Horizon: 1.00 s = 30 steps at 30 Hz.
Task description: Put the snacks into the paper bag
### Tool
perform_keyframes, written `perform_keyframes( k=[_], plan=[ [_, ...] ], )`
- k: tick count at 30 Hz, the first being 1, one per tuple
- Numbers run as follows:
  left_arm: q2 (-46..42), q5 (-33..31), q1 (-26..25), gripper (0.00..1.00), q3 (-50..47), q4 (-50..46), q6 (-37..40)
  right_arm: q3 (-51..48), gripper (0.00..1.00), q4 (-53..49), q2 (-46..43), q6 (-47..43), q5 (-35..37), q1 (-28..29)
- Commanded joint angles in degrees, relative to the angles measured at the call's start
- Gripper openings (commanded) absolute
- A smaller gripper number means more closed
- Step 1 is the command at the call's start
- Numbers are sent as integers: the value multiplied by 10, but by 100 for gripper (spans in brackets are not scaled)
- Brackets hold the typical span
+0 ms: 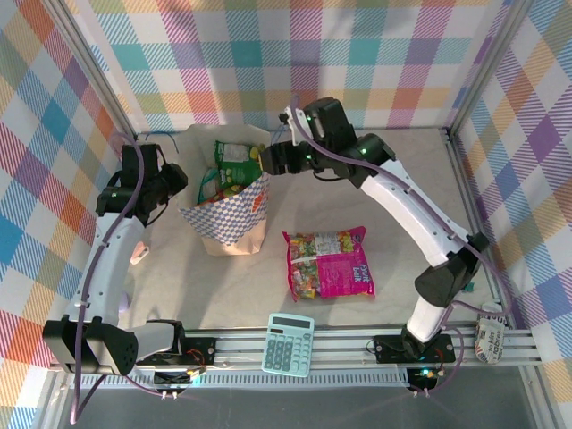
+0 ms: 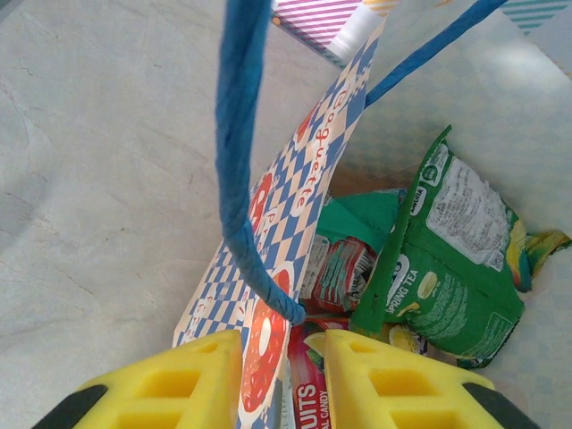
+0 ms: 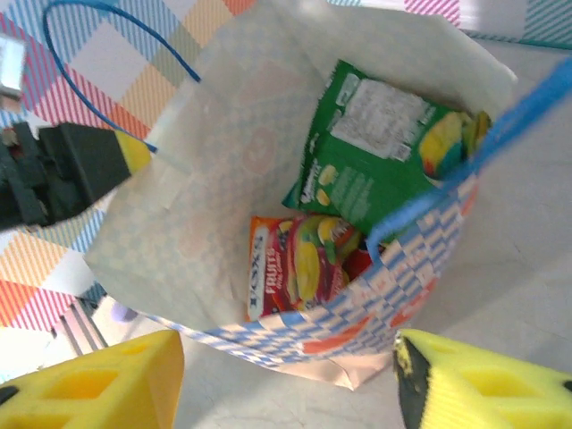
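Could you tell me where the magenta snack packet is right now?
Top view: the magenta snack packet lies flat on the table, right of the paper bag, beyond the calculator.

**A Robot Lab Booth**

This is a lab booth made for robots. Two white and black robot arms, the left arm and the right arm, are bolted to a metal rail at the near edge of a table. Purple cables run along the arms. Metal posts stand at the back corners. Between them are walls of bright checked cloth, like a little tent. The table has a plain pale cover. A few things are set out on it: a paper bag and a pink snack packet. A calculator lies at the rail.
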Motion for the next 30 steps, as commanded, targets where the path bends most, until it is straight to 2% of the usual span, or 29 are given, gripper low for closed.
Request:
perform_keyframes(
  k=[1,3,8,16,26,30],
  plan=[
    [-2,7,6,31,24,-19,2,-30,71,34,-53,-4,24,-1],
    [-3,4,6,31,26,-24,2,-63,75,48,-80,-4,17,-4],
    [-9,2,6,34,29,-34,4,-175,93,102,-165,22,12,-26],
    [-11,-5,5,36,45,-59,17,-321,97,127,-289,108,3,-108],
    [-10,7,2,37,44,-47,13,-402,99,61,-386,180,61,-163],
    [-9,8,-2,38,45,-45,13,-424,100,53,-410,196,61,-177]
  ],
)
